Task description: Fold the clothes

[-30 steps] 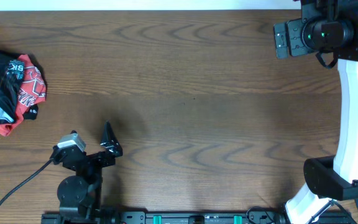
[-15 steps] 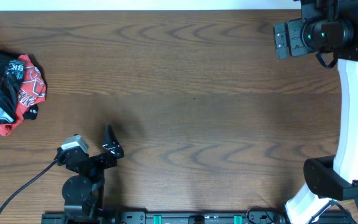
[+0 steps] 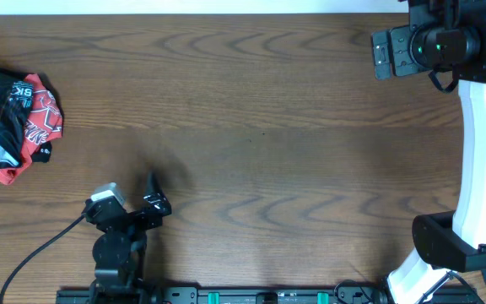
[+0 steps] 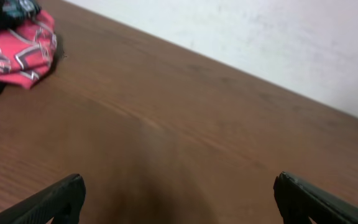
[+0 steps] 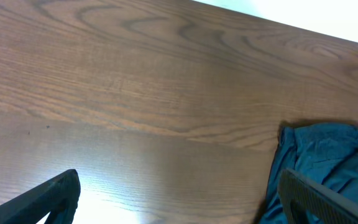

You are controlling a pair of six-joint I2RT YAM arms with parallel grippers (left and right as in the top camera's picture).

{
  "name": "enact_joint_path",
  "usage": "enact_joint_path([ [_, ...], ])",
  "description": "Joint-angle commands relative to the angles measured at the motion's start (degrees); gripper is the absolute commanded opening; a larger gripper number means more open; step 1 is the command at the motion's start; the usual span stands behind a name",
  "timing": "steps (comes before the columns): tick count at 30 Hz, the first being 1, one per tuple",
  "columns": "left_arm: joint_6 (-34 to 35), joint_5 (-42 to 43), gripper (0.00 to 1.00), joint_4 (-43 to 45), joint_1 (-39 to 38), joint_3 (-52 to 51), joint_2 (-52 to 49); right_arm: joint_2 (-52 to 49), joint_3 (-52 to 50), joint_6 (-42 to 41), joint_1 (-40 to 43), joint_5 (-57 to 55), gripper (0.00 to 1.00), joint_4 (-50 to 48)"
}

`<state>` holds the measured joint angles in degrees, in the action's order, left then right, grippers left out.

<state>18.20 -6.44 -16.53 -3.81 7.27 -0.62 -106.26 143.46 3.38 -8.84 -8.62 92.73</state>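
Wood grain fills the worktop [image 3: 260, 127], and both arms hang over it with nothing in their grip. The left arm [image 3: 116, 249] sits folded low at the near edge, cable trailing off to its left. Its left end effector [image 3: 155, 194] is angled out across the wood, away from the base. From the left wrist its two fingers [image 4: 61, 199] stand wide apart, only bare wood between them.

Over on the right, the right arm [image 3: 479, 160] runs its white link up the side of the worktop to the far right corner. The right end effector [image 5: 179, 205] is spread wide too, holding nothing.

Now the clothes. The black jersey [image 3: 11, 118] lies bunched in a heap at the far left edge, red panels showing on its right side and well clear of the left fingers. The heap looks longer from far to near than across, but the frame edge cuts it, so its true long axis can't be told. A teal garment [image 5: 319, 162] lies crumpled just beside the right finger in the right wrist view.
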Motion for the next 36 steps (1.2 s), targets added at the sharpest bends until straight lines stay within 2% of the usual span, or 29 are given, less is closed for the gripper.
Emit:
enact_joint_path([
  [1,0.3,-0.9,0.98,-0.1,0.3,-1.4,0.5,0.2,0.5,-0.1,-0.1,-0.4,0.99,0.1],
  [20,-0.6,-1.8,0.98,-0.1,0.3,-2.2,0.6,0.2,0.5,-0.1,-0.1,-0.4,0.99,0.1],
  [36,-12.0,-1.7,0.98,-0.3,0.3,-2.2,0.6,0.2,0.5,-0.1,-0.1,-0.4,0.99,0.1],
])
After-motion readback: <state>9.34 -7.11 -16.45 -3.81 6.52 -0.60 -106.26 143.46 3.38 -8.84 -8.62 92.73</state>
